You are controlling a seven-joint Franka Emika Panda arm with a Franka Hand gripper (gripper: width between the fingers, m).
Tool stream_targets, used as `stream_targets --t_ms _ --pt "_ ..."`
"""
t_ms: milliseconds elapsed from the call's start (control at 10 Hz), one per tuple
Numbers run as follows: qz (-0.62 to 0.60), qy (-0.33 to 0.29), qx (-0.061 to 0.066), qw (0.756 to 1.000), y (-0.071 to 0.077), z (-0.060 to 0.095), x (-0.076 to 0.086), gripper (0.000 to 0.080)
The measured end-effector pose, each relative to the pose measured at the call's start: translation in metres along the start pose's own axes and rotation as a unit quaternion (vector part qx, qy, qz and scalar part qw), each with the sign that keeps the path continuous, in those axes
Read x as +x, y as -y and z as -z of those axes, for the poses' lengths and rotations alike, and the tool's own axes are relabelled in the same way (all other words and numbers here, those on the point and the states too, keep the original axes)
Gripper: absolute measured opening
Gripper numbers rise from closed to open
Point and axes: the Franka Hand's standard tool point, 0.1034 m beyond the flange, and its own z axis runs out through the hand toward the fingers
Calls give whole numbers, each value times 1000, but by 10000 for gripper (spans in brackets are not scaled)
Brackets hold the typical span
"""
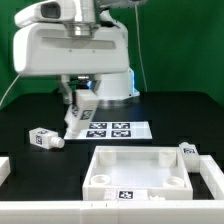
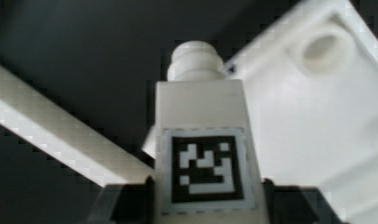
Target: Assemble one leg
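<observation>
The black table carried everything, and the white arm rose over the table's far edge. A large white square tray-like panel lay close to the near edge, toward the corner on the exterior view's right, with round holes in its corners and one small tag on a fourth leg against its front wall. The marker board lay flat about mid-table and showed a grid of black-and-white square tags, the only printing there, too coarse to read as writing. The leg was a stubby white post held off the table just over the marker board's end on the exterior view's left, with the gripper closed on it. A second leg lay on its side toward the edge on the exterior view's left, and a third leg lay just beside the panel's far corner. The wrist view alone showed the leg close up: a square body, a narrower rounded tip, and one blurred black-and-white tag on its side. It also showed the dark fingers pressed against both flanks of the leg. Beyond the tip lay the panel with a corner hole.
</observation>
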Motion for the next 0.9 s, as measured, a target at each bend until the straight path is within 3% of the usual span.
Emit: stream_targets --t_ms 200,400,500,900 --pt "-3 -17 0 1000 9 5 61 282" --pt "-19 -31 -7 999 17 4 110 282" --pt "-18 -33 -9 999 22 2 121 282" --pt "-31 -29 -8 999 16 0 112 282"
